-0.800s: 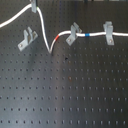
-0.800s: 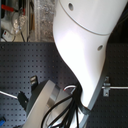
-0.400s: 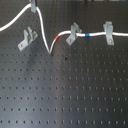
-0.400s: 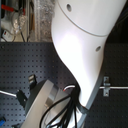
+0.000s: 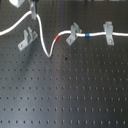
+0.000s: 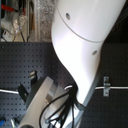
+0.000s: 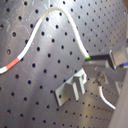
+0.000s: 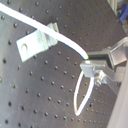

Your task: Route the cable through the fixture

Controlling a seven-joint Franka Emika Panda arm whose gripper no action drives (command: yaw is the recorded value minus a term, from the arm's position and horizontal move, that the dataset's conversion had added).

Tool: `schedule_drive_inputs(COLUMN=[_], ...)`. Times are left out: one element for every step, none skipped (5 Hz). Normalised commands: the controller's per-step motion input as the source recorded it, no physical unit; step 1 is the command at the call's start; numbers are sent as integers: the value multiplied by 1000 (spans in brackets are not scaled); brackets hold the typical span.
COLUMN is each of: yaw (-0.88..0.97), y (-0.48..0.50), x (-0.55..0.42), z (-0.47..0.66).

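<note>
The white cable runs from the first exterior view's left edge up to my gripper, loops down, then rises past its red band. It passes the slanted clip, its blue band and the squarish clip. The fixture, a wide grey U clip on a long foot, stands just below the gripper, and the cable is lifted above and behind it, outside the prongs. In the first wrist view the gripper is shut on the cable beside the fixture. In the second wrist view the cable arcs down into the gripper.
The narrower slanted clip and the upright squarish clip hold the cable on the first exterior view's right. The black perforated board spreads in front. In the second exterior view the white arm hides most of the scene; one clip shows.
The gripper has come down a little nearer the fixture. The gripper stays shut on the cable above the fixture, and the arm shifts only slightly in the second exterior view.
</note>
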Motion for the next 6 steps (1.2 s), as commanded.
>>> schedule_drive_inputs(yaw=[548,417,226,0,0,-26], y=[-24,76,89,50,40,-3], x=[-335,-338,-381,-280,-165,-120], z=[211,213,329,384,338,284])
